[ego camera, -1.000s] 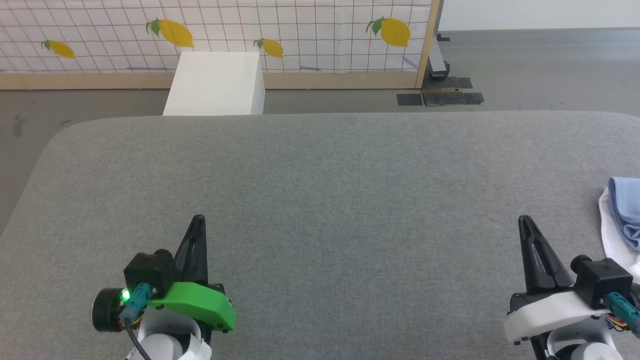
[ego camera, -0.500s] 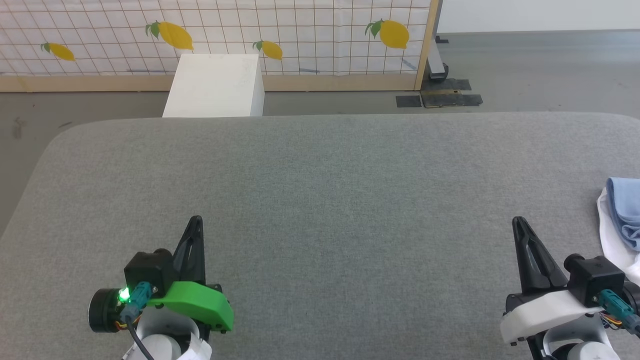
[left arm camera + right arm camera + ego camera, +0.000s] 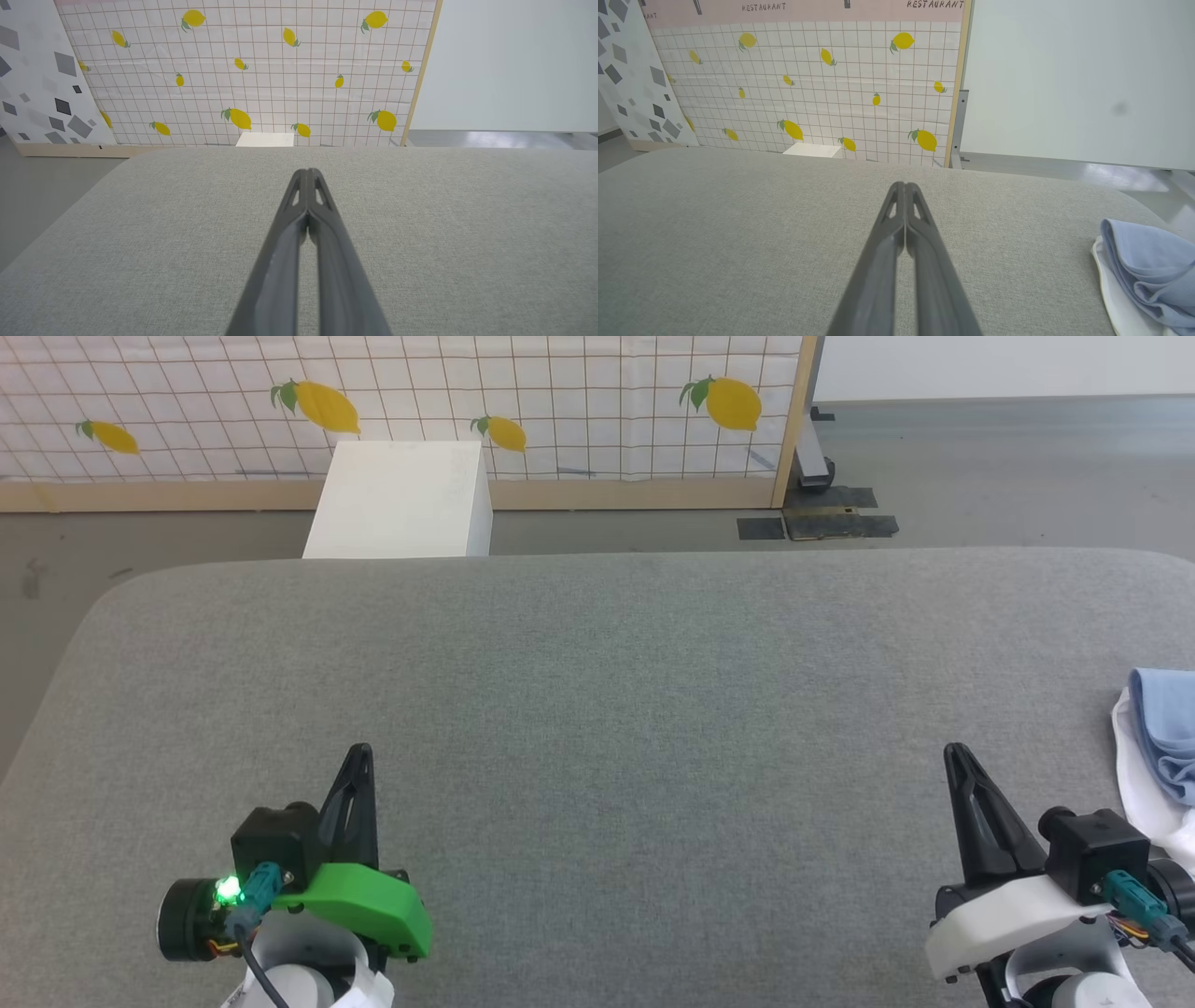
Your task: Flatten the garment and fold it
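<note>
The garment, a light blue knit bundle, lies folded on a white cloth at the right edge of the grey padded table. In the right wrist view the garment sits low on the right. My right gripper is shut and empty, a short way left of the garment. My left gripper is shut and empty near the front left of the table. From each wrist view the fingertips meet: left gripper, right gripper.
A white box stands on the floor beyond the table's far edge. Behind it is a lemon-print grid panel with a wooden frame. Dark tape patches mark the floor at the far right.
The whole head view has shifted slightly, so the camera moved. Both grippers sit a little lower and further left in the picture. The garment stays where it was.
</note>
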`<state>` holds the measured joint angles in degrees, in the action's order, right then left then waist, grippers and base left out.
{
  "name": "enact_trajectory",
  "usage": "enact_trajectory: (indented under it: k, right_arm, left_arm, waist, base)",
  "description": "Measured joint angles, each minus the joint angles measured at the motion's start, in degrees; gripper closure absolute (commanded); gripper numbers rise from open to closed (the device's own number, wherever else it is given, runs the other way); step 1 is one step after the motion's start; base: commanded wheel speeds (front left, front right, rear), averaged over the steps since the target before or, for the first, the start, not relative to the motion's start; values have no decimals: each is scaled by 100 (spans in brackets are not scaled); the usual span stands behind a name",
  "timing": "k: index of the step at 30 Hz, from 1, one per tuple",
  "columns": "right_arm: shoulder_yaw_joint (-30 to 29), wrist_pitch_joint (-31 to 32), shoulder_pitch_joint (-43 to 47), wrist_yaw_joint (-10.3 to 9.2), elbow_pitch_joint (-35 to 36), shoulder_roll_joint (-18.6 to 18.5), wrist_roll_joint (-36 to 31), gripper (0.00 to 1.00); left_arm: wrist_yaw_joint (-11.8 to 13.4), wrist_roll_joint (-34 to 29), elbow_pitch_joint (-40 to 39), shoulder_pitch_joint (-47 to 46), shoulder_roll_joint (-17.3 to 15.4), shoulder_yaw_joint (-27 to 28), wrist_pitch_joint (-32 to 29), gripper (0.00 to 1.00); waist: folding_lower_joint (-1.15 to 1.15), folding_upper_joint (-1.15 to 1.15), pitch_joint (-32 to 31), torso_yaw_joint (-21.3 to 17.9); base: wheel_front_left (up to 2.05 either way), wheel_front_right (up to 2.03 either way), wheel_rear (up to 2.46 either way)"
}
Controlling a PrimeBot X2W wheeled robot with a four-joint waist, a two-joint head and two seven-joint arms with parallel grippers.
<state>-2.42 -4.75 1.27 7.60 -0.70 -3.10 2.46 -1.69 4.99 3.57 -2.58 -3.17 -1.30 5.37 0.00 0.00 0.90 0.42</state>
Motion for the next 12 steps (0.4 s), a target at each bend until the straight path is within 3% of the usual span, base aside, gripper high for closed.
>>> enact_trajectory:
  k: [12]
  right_arm:
    - [66, 131, -3, 0, 13, 1, -59, 100]
  left_arm:
    - [27, -102, -93, 48, 0, 38, -175, 100]
  waist:
    - [0, 0, -29, -13]
  base:
    - [0, 0, 0]
